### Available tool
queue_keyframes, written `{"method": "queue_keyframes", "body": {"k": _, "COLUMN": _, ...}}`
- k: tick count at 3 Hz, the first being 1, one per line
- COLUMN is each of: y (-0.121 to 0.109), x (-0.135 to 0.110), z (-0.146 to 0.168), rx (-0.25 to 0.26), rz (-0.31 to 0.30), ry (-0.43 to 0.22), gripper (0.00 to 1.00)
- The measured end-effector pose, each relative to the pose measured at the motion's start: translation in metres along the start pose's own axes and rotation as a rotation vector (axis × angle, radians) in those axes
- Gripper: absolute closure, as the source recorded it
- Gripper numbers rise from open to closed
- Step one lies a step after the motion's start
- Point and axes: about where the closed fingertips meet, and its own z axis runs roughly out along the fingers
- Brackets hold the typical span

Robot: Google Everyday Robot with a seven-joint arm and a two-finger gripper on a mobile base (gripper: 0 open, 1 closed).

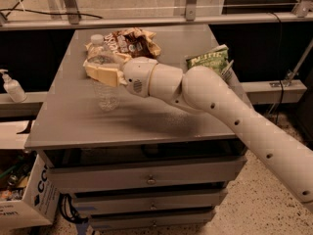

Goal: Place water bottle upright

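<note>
While stretched in from the lower right across the grey table point(161, 124), holds the gripper point(100, 72) over the table's left half, about midway between the front and back edges. Clamps the water bottle point(106, 94) there, with the cream fingers point(108, 76) closed against its ribbed sides at about mid-height. Keeps the bottle upright, white cap point(98, 38) on top and clear lower body showing below the fingers. Cannot tell whether the base touches the table top or hangs just above it.

Behind the bottle, toward the table's far edge, shows a crumpled brown snack bag point(131, 42), seemingly close to the cap, though cannot tell whether touching. Farther right, partly hidden behind the white arm point(234, 116), shows a green snack bag point(209, 61) standing near the table's right edge, well apart from the bottle.

Below the table top, shows a stack of grey drawers point(149, 177), all closed. Off the table to the left, on a low ledge, shows a white pump dispenser point(11, 86), upright and well apart from the gripper. On the floor at the lower left, just beside the drawers, shows a white cardboard box point(29, 204) with dark lettering, open at the top with clutter inside too dim to name.
</note>
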Motion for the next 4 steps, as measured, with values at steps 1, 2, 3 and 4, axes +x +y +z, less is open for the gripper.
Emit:
{"method": "queue_keyframes", "body": {"k": 1, "y": -0.0004, "x": 0.0009, "z": 0.0, "rx": 0.002, "rz": 0.0, "ry": 0.002, "gripper": 0.84}}
{"method": "queue_keyframes", "body": {"k": 2, "y": -0.0005, "x": 0.0015, "z": 0.0001, "rx": 0.002, "rz": 0.0, "ry": 0.002, "gripper": 0.6}}
{"method": "queue_keyframes", "body": {"k": 3, "y": -0.0023, "x": 0.0007, "z": -0.0003, "rx": 0.017, "rz": -0.005, "ry": 0.003, "gripper": 0.36}}
{"method": "queue_keyframes", "body": {"k": 4, "y": -0.0023, "x": 0.0011, "z": -0.0003, "rx": 0.017, "rz": -0.005, "ry": 0.003, "gripper": 0.13}}
